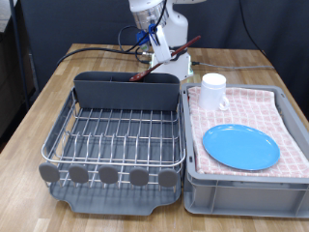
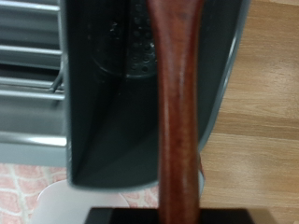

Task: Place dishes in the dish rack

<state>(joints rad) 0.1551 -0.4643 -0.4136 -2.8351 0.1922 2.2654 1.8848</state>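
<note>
My gripper [image 1: 162, 48] is shut on the brown wooden spoon [image 1: 145, 70], holding it tilted just over the dark grey cutlery holder [image 1: 126, 92] at the far end of the dish rack [image 1: 116, 145]. In the wrist view the spoon's handle [image 2: 177, 112] runs down the middle, with the holder's dark opening [image 2: 112, 103] behind it. The fingertips themselves show at the bottom edge there. The light-blue plate [image 1: 239, 147] and the white mug [image 1: 213, 90] sit on the pink checked cloth [image 1: 280, 106] in the grey bin [image 1: 241, 184], on the exterior view's right.
The rack's silver wire grid holds no dishes; round grey discs [image 1: 106, 175] line its near edge. Cables [image 1: 97, 50] lie on the wooden table [image 1: 48, 87] behind the rack. Wire bars [image 2: 28, 65] and bare table [image 2: 262, 121] show in the wrist view.
</note>
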